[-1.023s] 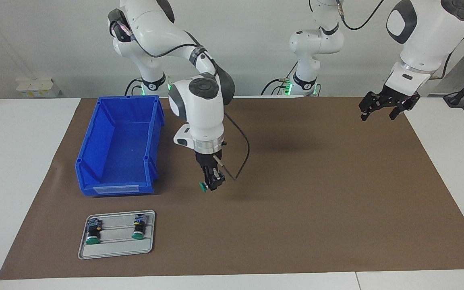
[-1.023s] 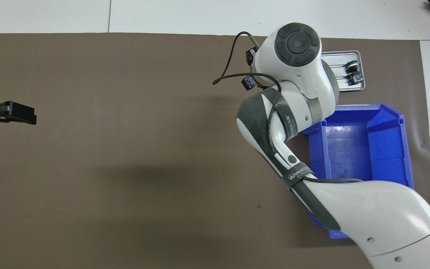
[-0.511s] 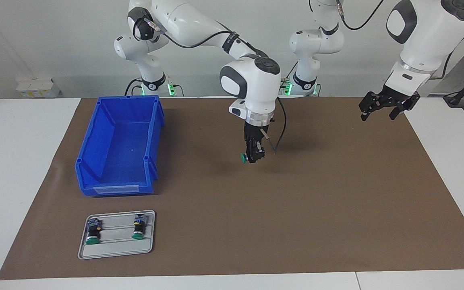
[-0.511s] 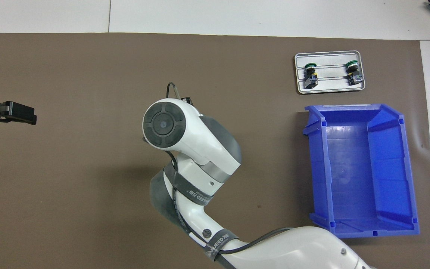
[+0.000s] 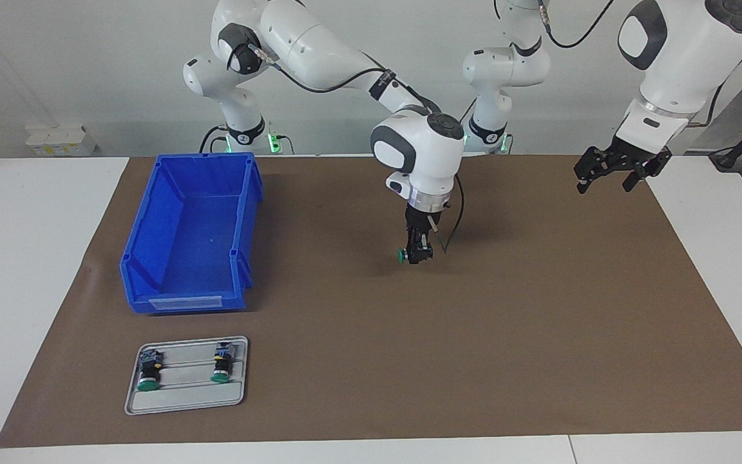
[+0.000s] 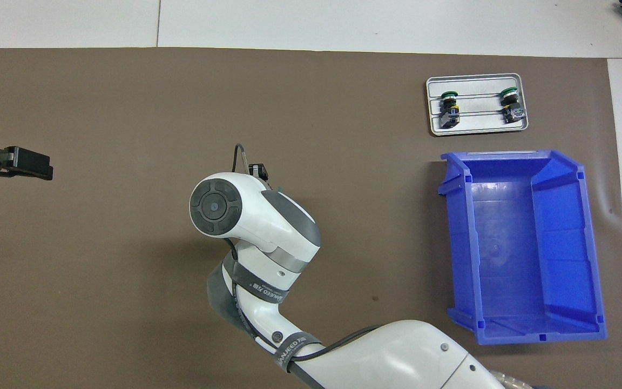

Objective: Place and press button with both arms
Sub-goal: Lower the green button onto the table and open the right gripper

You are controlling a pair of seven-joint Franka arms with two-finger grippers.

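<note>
Pinching the button [image 5: 403,256] between its fingertips, the right gripper [image 5: 417,253] is held low over the middle of the brown mat [image 5: 538,322], the green cap turned sideways toward the blue bin [image 5: 184,258]; whether the button touches the mat cannot be told. The left gripper [image 5: 612,173] is kept raised over the mat's edge at the left arm's end of the table, its fingers spread and nothing between them. Two more buttons [image 5: 147,374] are laid on the grey tray [image 5: 184,399], which is farther from the robots than the bin.
</note>
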